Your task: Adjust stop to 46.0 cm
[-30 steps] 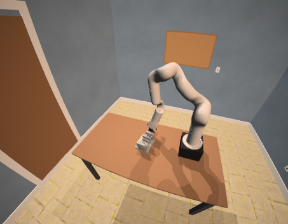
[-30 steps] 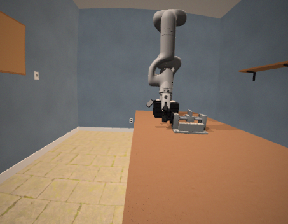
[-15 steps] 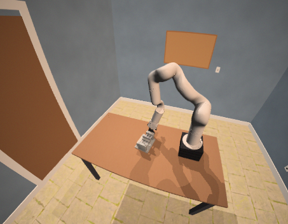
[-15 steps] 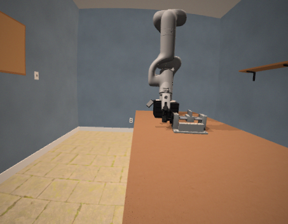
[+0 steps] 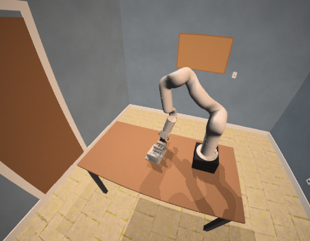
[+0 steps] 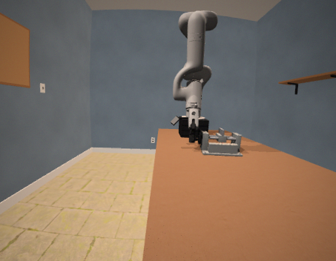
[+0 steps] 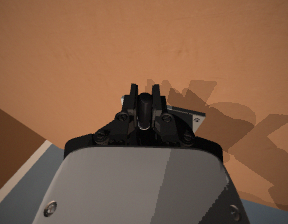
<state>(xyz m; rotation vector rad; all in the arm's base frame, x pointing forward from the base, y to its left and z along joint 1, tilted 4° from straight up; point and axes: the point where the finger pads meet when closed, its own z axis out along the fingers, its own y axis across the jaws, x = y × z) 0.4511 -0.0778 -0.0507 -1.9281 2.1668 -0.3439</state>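
A grey stop fixture (image 5: 153, 157) (image 6: 222, 148) stands on the table, with a scale block along one side. Its stop (image 6: 222, 138) is a small upright carriage between the two end plates; the scale reading is too small to tell. The dark handwheel (image 6: 200, 137) is at the end plate beside my gripper, mostly hidden by the fingers. My gripper (image 5: 162, 140) (image 6: 193, 140) (image 7: 144, 93) points down and is shut on the handwheel's dark upright handle (image 7: 145, 109), which shows between the two fingers in the wrist view. The fixture's far parts are hidden there.
The fixture and the black arm base (image 5: 205, 163) both stand on the brown table (image 5: 114, 147) (image 6: 216, 207). The arm arches high between them. A shelf (image 6: 313, 77) is on the wall at the right in the exterior view.
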